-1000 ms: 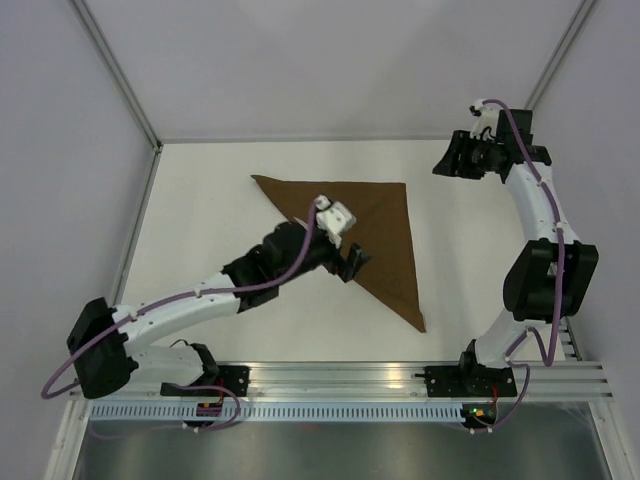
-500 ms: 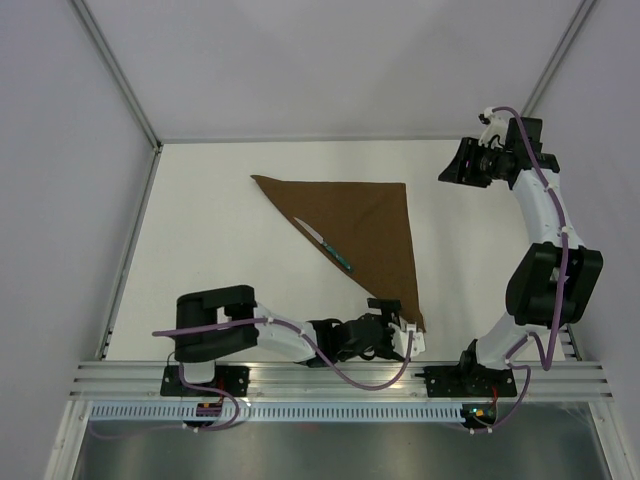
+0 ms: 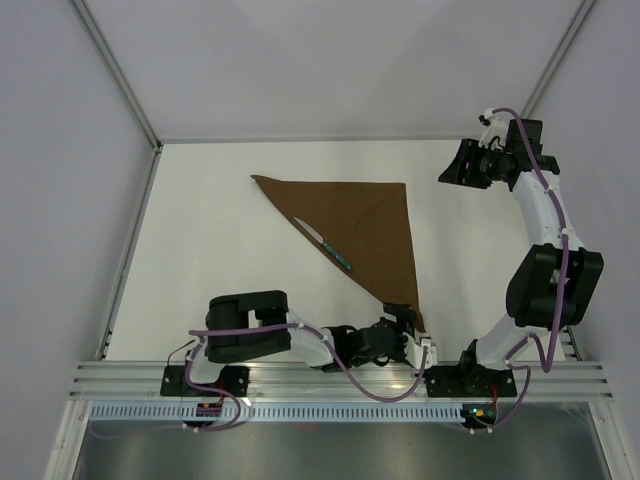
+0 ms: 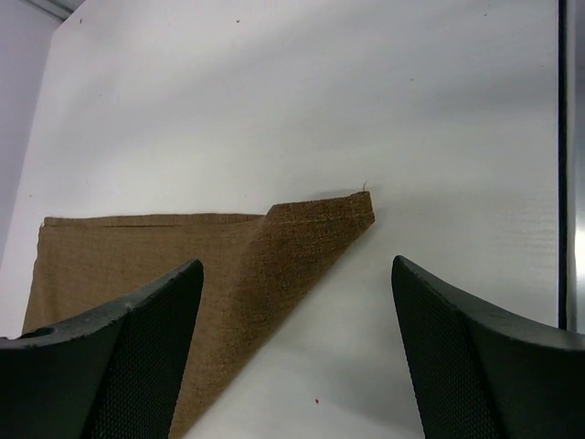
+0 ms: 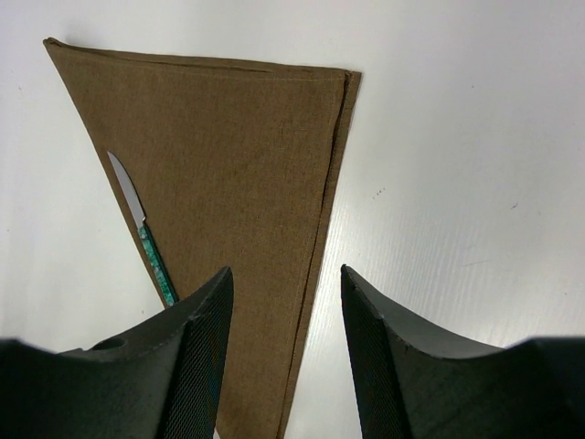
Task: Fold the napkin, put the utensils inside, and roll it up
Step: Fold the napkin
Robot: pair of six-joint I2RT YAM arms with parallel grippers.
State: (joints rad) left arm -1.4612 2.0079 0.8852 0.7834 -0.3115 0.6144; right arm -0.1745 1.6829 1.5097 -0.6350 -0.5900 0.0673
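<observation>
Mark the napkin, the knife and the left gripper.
napkin (image 3: 375,220): top view, middle of the folded triangle.
knife (image 5: 143,227): right wrist view, where blade meets teal handle.
left gripper (image 4: 297,265): left wrist view, midway between fingertips.

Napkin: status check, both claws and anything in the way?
Left claw open, low at near corner of the napkin, no grip. Right claw open, raised at far right. Triangle fold done, teal-handled utensil along its slanted edge. Nothing blocking.

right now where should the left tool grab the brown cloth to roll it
Take the dark-brown folded cloth napkin by its near pointed corner, coming in low from the near edge of the white table. That tip looks slightly lifted and lies just ahead of the open left tool.
</observation>
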